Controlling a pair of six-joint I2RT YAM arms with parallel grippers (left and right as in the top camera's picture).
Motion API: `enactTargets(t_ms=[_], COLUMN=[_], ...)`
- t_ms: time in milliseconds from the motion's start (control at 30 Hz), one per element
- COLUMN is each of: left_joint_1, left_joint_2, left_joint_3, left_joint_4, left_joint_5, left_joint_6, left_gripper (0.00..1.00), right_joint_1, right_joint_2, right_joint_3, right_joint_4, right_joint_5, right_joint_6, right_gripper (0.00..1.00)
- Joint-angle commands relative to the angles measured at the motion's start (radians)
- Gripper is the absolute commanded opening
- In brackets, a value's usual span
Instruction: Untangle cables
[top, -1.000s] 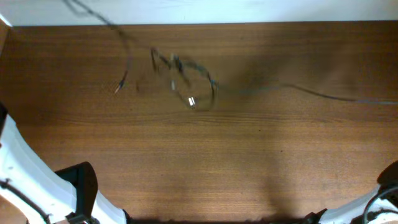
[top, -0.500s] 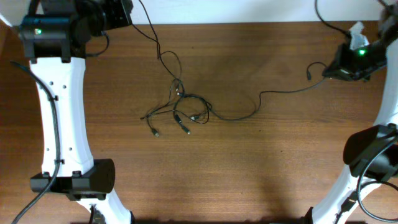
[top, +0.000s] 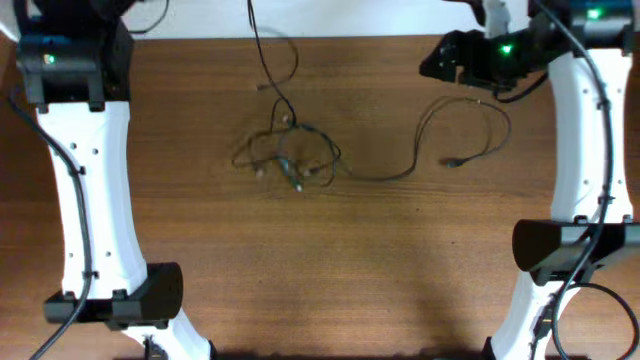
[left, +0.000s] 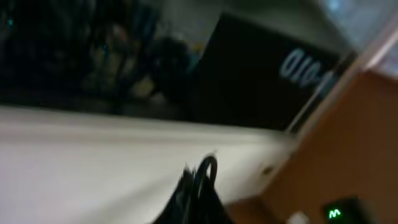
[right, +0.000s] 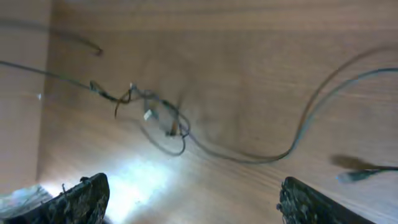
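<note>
- Two arms reached over the desk (top: 330, 280) in the overhead view. The cables (top: 292, 157) lay bunched left of the desk's centre, nearer its far edge than its near edge.
- One strand ran from the bunch up past the far edge, on the left arm's (top: 85, 180) side. The left gripper sat outside this view.
- A second strand swept right from the bunch and looped back below the right gripper (top: 432, 62), which was near the far edge. It ended in a plug (top: 455, 162) lying on the wood.
- Change: half a second before, that end of the strand was up at the right gripper, near the right edge. It had since dropped to the desk, and the gripper had shifted inward along the far edge.
- The left wrist view was blurred. The left gripper (left: 196, 196) was closed narrow, and a thin black loop (left: 209, 168) stood out of its tips, which was judged to be a held cord.
- In the right wrist view the fingertips (right: 84, 198) stood wide apart with nothing between them. The bunch and the plug lay on the wood beyond them.
- Meaning: the right strand was released and lay slack, but the bunch remained tangled. The task was judged to be at an early stage.
</note>
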Motion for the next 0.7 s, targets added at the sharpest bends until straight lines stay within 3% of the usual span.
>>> enactTargets(t_ms=[0,100,267,400,667], left_joint_1=[0.005,0.018,0.021,0.021,0.021], left_joint_2=[-0.071,-0.091,-0.114,-0.116,-0.120], left_joint_3=[0.024,0.024,0.024,0.024,0.024], left_joint_4=[0.150,0.225,0.207,0.204,0.200], left_joint_5=[0.014,0.008,0.051,0.053,0.053], left_joint_6=[-0.147,-0.211,-0.210,-0.210,-0.209], left_gripper=[0.00,0.00,0.00,0.00,0.00], right_joint_1=[0.090,0.131,0.215,0.270,0.323], right_joint_2=[-0.018,0.000,0.058,0.146,0.326], right_joint_3=[0.010,-0.008,-0.044,-0.050,-0.052], right_joint_4=[0.027,0.072,0.175,0.257,0.215], right_joint_5=[-0.003,-0.004,-0.006,0.015,-0.199], right_joint_6=[0.030,0.064,0.063,-0.019,-0.318], right_gripper=[0.88,0.87,0.86,0.86,0.92])
